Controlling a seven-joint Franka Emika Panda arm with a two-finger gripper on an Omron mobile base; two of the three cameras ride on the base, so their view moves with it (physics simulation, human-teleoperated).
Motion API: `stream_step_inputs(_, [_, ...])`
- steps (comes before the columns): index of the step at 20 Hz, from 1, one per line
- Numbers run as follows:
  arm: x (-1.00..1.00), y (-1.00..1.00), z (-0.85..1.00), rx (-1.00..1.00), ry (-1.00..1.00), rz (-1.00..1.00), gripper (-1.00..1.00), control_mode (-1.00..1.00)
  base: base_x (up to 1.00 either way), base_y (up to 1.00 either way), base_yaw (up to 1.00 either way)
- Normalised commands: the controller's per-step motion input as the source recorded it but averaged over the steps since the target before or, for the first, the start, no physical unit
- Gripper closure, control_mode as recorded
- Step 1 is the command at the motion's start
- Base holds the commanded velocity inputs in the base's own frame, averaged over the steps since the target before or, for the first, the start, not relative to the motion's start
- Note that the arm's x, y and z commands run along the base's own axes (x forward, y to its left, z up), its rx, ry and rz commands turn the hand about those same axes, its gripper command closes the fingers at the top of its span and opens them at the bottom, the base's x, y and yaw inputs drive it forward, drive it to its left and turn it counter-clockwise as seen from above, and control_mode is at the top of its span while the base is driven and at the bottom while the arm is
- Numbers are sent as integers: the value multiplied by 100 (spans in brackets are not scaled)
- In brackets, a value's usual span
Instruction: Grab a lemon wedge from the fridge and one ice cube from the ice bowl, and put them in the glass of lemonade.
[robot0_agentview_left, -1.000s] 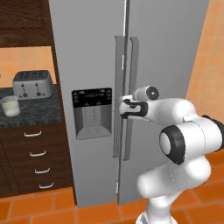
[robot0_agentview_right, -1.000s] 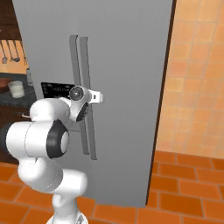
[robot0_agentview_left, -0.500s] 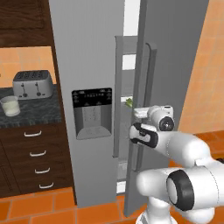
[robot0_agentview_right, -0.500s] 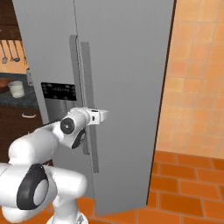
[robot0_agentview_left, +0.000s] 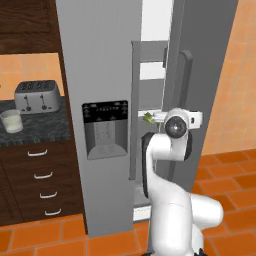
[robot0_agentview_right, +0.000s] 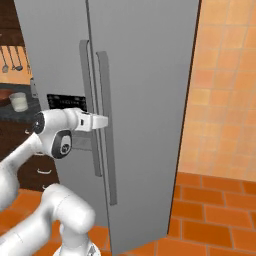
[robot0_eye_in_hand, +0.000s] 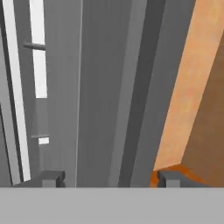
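The fridge (robot0_agentview_left: 100, 65) is tall and grey, and its right door (robot0_agentview_right: 145, 100) stands swung out, showing white shelves inside. A tiny yellow-green lemon wedge (robot0_agentview_left: 148, 118) lies on a shelf edge in the gap, just left of my hand. My gripper (robot0_eye_in_hand: 110, 179) is open, its fingertips (robot0_eye_in_hand: 52, 177) wide apart beside the door's long handle (robot0_agentview_right: 107, 125), with nothing held. In the right base view the gripper (robot0_agentview_right: 102, 121) sits against that handle. The glass of lemonade (robot0_agentview_left: 11, 121) stands on the dark counter. The ice bowl (robot0_agentview_right: 5, 94) shows as a reddish-brown rim behind the glass (robot0_agentview_right: 18, 101).
A silver toaster (robot0_agentview_left: 36, 95) stands on the counter right of the glass, above dark drawers (robot0_agentview_left: 40, 180). The black dispenser panel (robot0_agentview_left: 105, 127) is on the shut left door. An orange tiled wall (robot0_agentview_right: 225, 90) and floor lie to the right of the open door.
The right fridge door has swung out wider as my hand pulled it. My jaws have spread apart off the handle.
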Motion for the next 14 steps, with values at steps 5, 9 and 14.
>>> stream_step_inputs(5, [-35, 98, 68, -3, 5, -18, -100, -100, 0, 0, 0])
stream_step_inputs(9, [34, 85, -12, -2, 10, -32, -100, -100, 0, 0, 0])
stream_step_inputs(14, [46, 2, -2, 0, 4, -3, -100, -100, 0, 0, 0])
